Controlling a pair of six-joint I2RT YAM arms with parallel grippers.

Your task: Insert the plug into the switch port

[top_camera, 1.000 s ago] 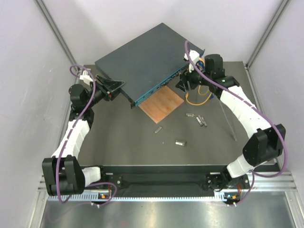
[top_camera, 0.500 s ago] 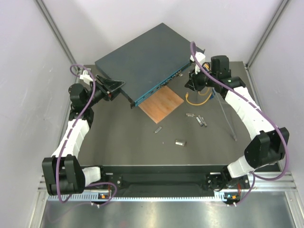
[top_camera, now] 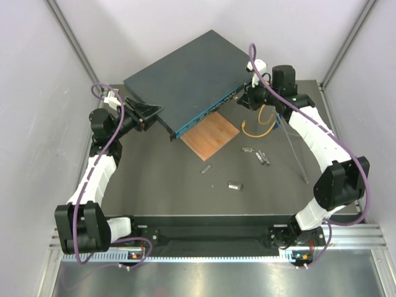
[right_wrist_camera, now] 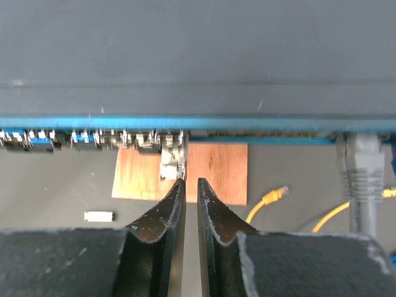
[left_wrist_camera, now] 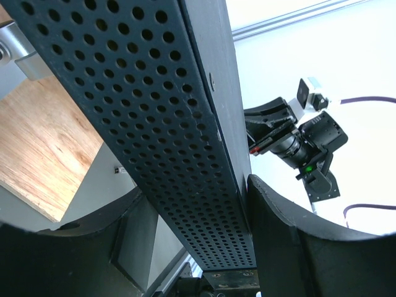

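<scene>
The switch [top_camera: 185, 77] is a dark blue-grey box, tilted, its teal front face [right_wrist_camera: 185, 123] towards me. My left gripper [top_camera: 154, 113] is shut on its left corner; the fingers [left_wrist_camera: 272, 216] straddle the perforated side [left_wrist_camera: 167, 124]. My right gripper [top_camera: 244, 99] sits at the right end of the front face. Its jaws [right_wrist_camera: 190, 180] are shut to a thin slit with nothing between them. A silver metal plug [right_wrist_camera: 171, 162] sticks out of a port in the socket row [right_wrist_camera: 93, 137], touching the left fingertip. A grey plug [right_wrist_camera: 365, 167] sits in a port further right.
A thin wooden square [top_camera: 211, 136] lies under the switch's front edge. A yellow cable [top_camera: 263, 127] curls on the table beside the right arm. Loose small connectors [top_camera: 264, 156] [top_camera: 234, 184] [top_camera: 206, 167] lie on the grey mat. White walls enclose the back and sides.
My right gripper has swung sideways towards the switch's front face and closed its jaws. The left arm and the switch have not moved.
</scene>
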